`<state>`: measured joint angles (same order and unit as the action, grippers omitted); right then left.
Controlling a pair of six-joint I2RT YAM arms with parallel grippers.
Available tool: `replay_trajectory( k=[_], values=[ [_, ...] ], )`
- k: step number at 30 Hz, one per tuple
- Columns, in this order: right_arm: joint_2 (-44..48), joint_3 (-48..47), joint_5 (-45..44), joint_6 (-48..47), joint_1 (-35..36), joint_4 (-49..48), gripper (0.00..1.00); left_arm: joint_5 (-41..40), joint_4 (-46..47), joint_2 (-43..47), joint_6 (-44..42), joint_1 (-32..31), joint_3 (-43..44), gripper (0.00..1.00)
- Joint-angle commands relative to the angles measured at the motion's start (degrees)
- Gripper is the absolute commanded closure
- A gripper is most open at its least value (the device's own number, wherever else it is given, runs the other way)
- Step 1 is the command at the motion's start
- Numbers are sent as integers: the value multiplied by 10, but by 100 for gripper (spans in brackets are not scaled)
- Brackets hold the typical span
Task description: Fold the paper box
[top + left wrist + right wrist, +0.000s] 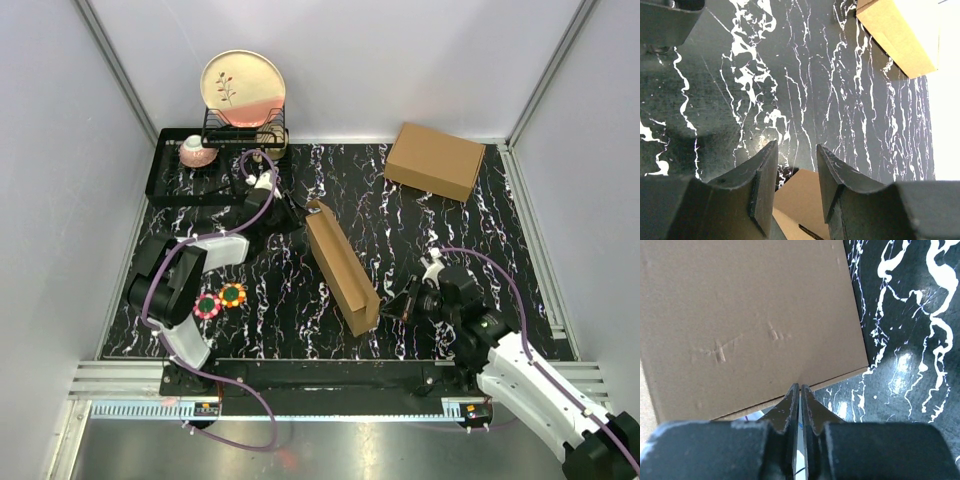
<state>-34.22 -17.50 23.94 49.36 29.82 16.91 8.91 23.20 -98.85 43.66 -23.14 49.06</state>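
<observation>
The paper box stood on its long edge near the middle of the black, white-veined surface, partly made up into a narrow, upright brown form that ran diagonally from the far left toward the near right. The left claw hung just beside the box's far end. In the left wrist view its fingers were spread apart, with a corner of the brown cardboard showing below and between them, though the fingers did not close on it. The right claw sat at the box's near end. In the right wrist view this claw had its fingers pressed together with only a thin slit between them. Their tips met the lower edge of a broad cardboard panel. Whether any cardboard was caught in that slit could not be told. A second, fully made-up brown box lay well apart at the far right corner of the surface and also showed at the top right of the left wrist view. At the far left stood a black wire rack that held an upright plate and a pink cup.
</observation>
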Motion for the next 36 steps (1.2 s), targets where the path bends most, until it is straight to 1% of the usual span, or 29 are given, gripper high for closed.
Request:
replay_trajectory(
  k=[1,8,11,15,20,26,31,34,36],
  values=[
    [12,-26,-14,-6,8,-4,91,26,43,-3,-1,2,24,60],
    [12,-39,23,-13,11,12,90,37,49,-17,-1,2,29,61],
    [4,-63,44,-38,13,47,91,32,44,-15,-10,2,33,61],
    [5,-104,64,-80,13,134,90,32,37,-16,-17,3,40,61],
    [20,-105,76,-88,14,171,91,30,33,-10,-21,5,39,61],
    [0,-77,104,-75,23,139,91,47,46,-15,-17,5,35,61],
    [-40,-76,117,-61,34,81,91,66,74,-18,-4,5,18,62],
    [-79,-78,114,-56,50,41,91,73,82,-22,3,4,15,62],
    [-94,-82,95,-53,56,22,92,77,92,-21,6,3,10,63]
  ],
)
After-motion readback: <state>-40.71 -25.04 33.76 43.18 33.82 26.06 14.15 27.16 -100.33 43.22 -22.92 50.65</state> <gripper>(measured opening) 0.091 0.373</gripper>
